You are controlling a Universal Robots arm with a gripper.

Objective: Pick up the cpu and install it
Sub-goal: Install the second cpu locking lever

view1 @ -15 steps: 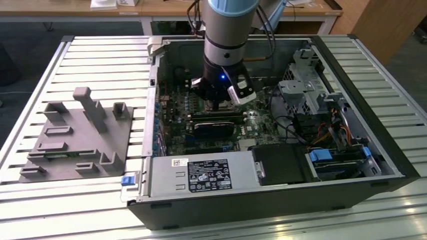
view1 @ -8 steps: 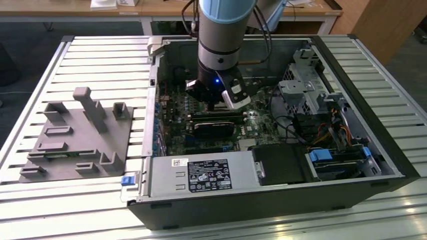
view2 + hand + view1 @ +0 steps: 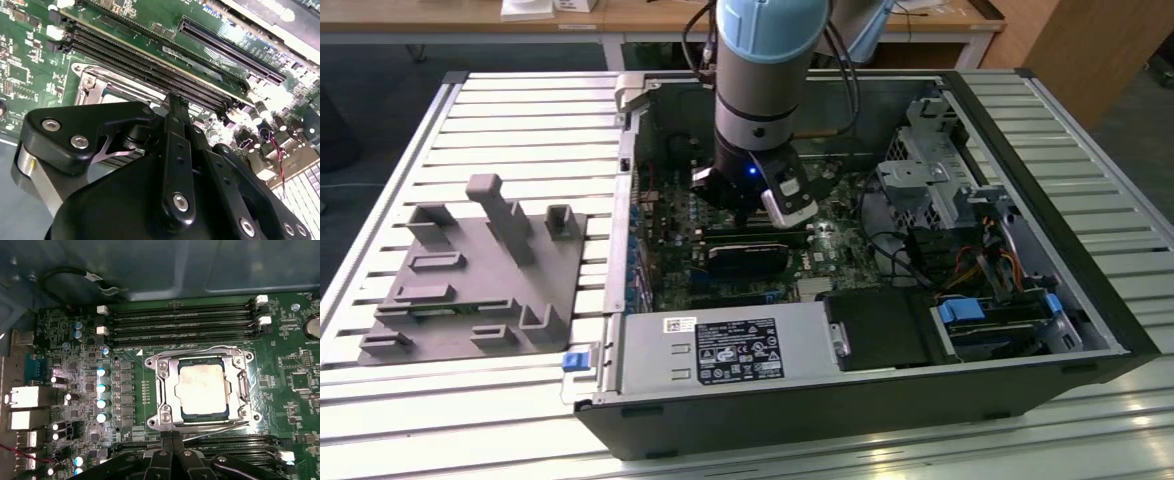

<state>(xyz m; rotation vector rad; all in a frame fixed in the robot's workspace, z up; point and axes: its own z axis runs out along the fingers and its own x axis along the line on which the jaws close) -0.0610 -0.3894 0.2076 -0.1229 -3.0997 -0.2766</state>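
Gripper (image 3: 172, 107) linkage, black with bright screw heads, fills the foreground of the second wrist view; its two fingers (image 3: 167, 440) rise from the lower centre of the first wrist view, pressed side by side with no gap and nothing between them — closed and empty. Directly above their tips, at the centre of the frame, the cpu (image 3: 203, 391) lies flat in the socket (image 3: 165, 412), its silvery lid square to the metal frame and its pale edge showing evenly on all sides. The fingertips reach the lower edge of the socket frame; whether they touch it cannot be told. Memory slots (image 3: 180, 320) run across the upper centre of the same view, and a column of capacitors (image 3: 101, 395) stands to the left of the socket. In the exterior view the arm (image 3: 761, 90) descends from the upper centre into the open case (image 3: 720, 355), the gripper low over the motherboard (image 3: 834, 250) at mid-frame; a grey fixture (image 3: 467, 275) rests on the slatted table (image 3: 1067, 440) at the left.

Judged from these views, the chip is already seated. Doing this step well means keeping the chip level in its recess — any contact should fall straight down on the lid, never sideways, since a skewed chip could damage the socket contacts.
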